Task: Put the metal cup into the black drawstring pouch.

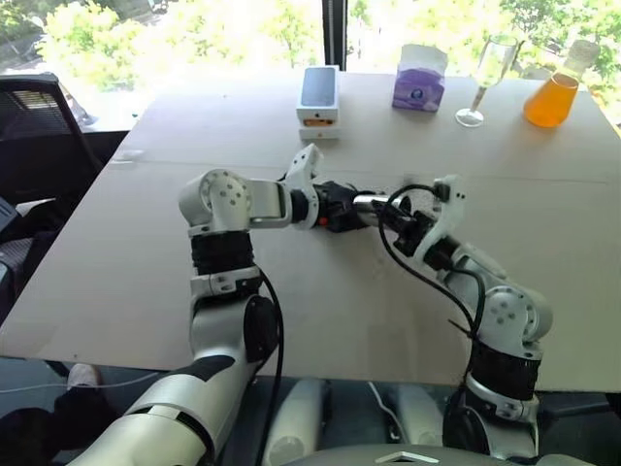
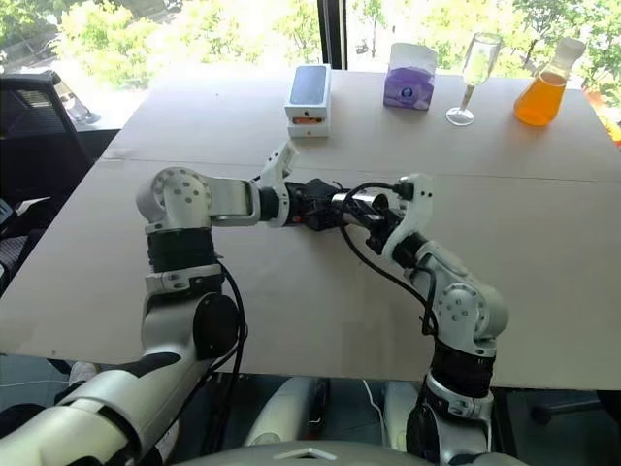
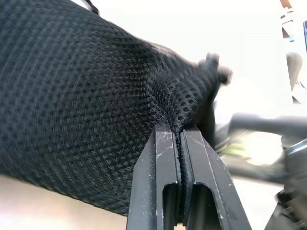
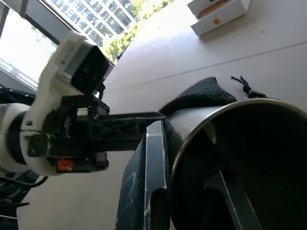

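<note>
- Cup [image 4: 230,158] is in your right gripper [image 1: 403,225], lying on its side mid-surface, one finger [image 4: 151,182] outside the wall and one inside, so those fingers are clamped on the rim wall.
- Pouch [image 3: 96,115] is pinched in your left gripper [image 3: 180,139]; the fingers are pressed tight together on a fold of the black mesh.
- You've got both grippers meeting over the middle of the surface [image 1: 340,320], and the pouch sits right against the cup's closed end.
- In the right wrist view a bit of pouch cloth pokes up behind the cup, with its cord [image 4: 245,85] trailing past it.
- Far edge of the surface: a phone box [image 1: 318,94], a purple tissue pack [image 1: 419,80], a wine glass [image 1: 488,83] and a flask [image 1: 553,95] of orange liquid, all well apart from your grippers.
</note>
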